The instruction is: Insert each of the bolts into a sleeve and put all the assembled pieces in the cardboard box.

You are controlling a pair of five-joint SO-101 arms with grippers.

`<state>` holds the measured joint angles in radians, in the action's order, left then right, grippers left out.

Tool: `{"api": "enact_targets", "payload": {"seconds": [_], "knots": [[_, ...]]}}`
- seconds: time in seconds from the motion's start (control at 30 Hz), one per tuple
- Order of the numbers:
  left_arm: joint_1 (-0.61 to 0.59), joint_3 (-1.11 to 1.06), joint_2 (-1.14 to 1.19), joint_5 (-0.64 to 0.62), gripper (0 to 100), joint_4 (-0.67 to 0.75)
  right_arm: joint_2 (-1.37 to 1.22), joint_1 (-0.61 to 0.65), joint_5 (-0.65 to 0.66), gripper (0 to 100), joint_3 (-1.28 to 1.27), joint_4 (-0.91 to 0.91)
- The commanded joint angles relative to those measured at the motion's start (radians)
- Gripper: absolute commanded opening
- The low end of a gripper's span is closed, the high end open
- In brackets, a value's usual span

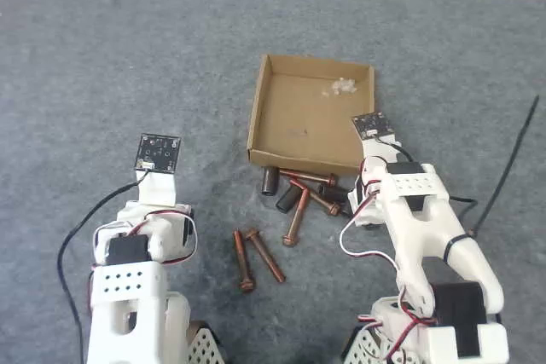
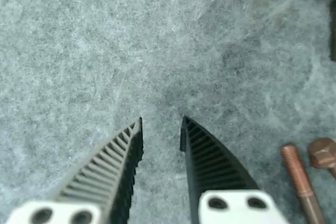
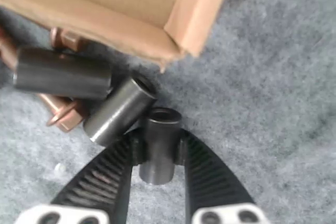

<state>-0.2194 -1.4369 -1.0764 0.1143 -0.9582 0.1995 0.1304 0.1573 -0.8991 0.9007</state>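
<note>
1. Right pincer is clamped on a dark sleeve, just off the cardboard box corner.
2. Four more sleeves and loose bolts are jumbled along the box wall.
3. Left pincer hangs tips apart over the grey worktop, a pair of bolts close by.

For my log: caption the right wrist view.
Right gripper grips a dark sleeve beside two other sleeves, near the cardboard box.

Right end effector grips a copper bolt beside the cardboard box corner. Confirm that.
No. The right wrist view shows the right end effector gripping a dark sleeve, not a copper bolt, beside the cardboard box corner.
</note>
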Motion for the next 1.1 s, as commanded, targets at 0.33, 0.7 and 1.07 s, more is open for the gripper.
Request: {"api": "enact_targets", "payload": {"seconds": [0.33, 0.7, 1.07], "knots": [[0.003, 0.050, 0.015, 0.008, 12, 0.000, 0.007, -0.148, 0.014, 0.7, 0.054, -0.035], [0.226, 0.453, 0.186, -0.054, 12, -0.354, 0.002, -0.156, 0.008, 0.7, 0.061, -0.035], [0.724, 0.455, 0.434, -0.196, 11, -0.281, 0.002, -0.156, 0.014, 0.7, 0.061, -0.035]]}}
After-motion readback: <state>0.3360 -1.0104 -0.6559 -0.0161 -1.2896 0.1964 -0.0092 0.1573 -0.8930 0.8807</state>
